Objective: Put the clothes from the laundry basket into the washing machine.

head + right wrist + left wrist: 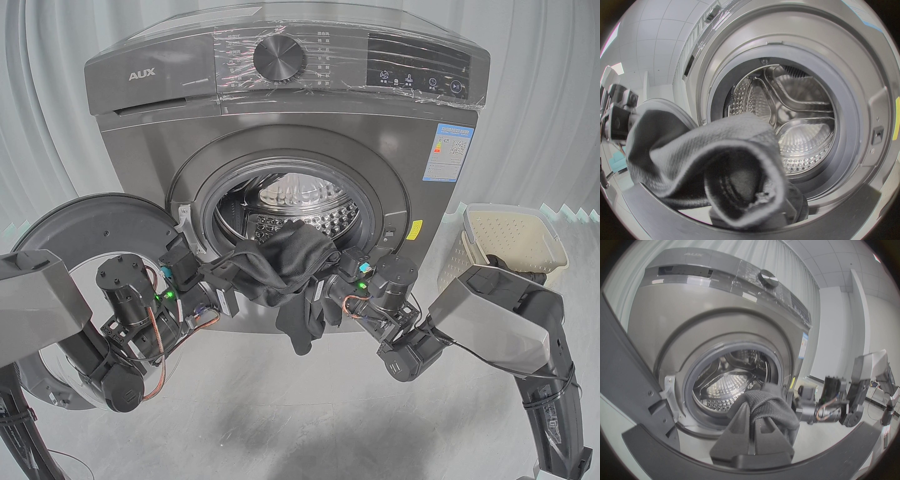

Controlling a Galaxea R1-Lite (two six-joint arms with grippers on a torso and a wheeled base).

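Note:
A black garment hangs stretched between my two grippers, right in front of the open drum of the grey washing machine. Its top edge reaches the drum's rim, and a loose end dangles below. My left gripper is shut on the garment's left side; in the left wrist view the cloth drapes over its closed fingers. My right gripper grips the right side, buried in the fabric. The beige laundry basket stands on the floor to the machine's right with dark clothing in it.
The machine's round door is swung fully open to the left, close behind my left arm. The steel drum looks bare inside. Grey floor lies free below the garment and in front of the machine.

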